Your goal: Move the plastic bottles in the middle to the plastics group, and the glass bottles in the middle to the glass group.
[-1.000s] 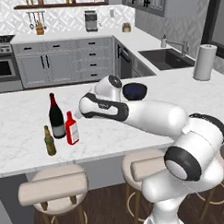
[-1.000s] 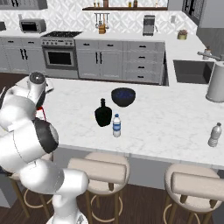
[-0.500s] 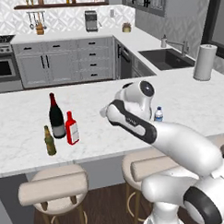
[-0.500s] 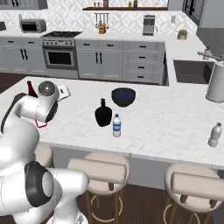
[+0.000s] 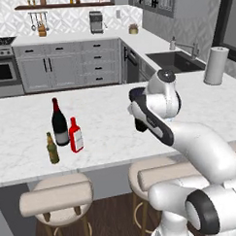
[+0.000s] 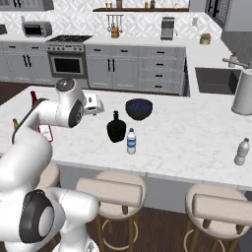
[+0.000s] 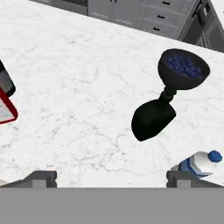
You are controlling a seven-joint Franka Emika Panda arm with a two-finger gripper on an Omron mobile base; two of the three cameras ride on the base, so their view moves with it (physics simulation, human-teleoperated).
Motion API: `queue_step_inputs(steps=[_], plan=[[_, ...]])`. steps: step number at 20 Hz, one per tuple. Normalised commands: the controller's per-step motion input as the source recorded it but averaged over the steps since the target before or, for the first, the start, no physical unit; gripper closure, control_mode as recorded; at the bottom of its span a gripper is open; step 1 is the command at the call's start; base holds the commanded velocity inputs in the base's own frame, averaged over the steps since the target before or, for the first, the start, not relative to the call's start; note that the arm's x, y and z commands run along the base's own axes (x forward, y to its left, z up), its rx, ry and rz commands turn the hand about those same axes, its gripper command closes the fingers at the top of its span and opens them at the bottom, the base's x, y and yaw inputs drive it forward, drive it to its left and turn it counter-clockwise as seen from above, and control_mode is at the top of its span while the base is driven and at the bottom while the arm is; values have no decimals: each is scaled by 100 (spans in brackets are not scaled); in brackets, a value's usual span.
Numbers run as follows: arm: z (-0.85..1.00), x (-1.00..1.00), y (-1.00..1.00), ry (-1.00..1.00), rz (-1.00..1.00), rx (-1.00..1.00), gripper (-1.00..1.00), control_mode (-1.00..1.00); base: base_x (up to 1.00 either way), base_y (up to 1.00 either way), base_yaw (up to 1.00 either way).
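The gripper [image 7: 109, 177] hangs above the marble counter [image 7: 83, 109] with its jaws spread wide and nothing between them; its two dark fingertips [image 7: 41, 178] sit at the lower left and lower right of the hand view. In the right base view the gripper [image 6: 93, 104] is left of centre, just left of the black bottle [image 6: 116, 128].

In the hand view the black bottle [image 7: 153, 116] stands right of centre, its neck pointing up toward the dark blue bowl [image 7: 183, 69] in the upper right. The small plastic bottle [image 7: 199, 164] with the blue cap lies at the lower right, close to the right fingertip.

In the left base view the red bottle [image 5: 75, 136] stands left of centre, just beside the wine bottle [image 5: 59, 123] and near the beer bottle [image 5: 52, 148]. Another clear bottle [image 6: 241, 151] stands at the far right edge of the right base view.
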Motion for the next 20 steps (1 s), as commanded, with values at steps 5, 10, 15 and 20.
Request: queue_step_inputs(steps=[5,10,15,20], plan=[[-5,2,-100,18,-22,-2,-100,-100,0,0,0],[-25,-10,-100,-7,-3,0,-100,-100,0,0,0],[-14,0,-92,-10,7,0,-100,-100,0,0,0],[-19,30,-18,3,14,0,-100,-100,0,0,0]])
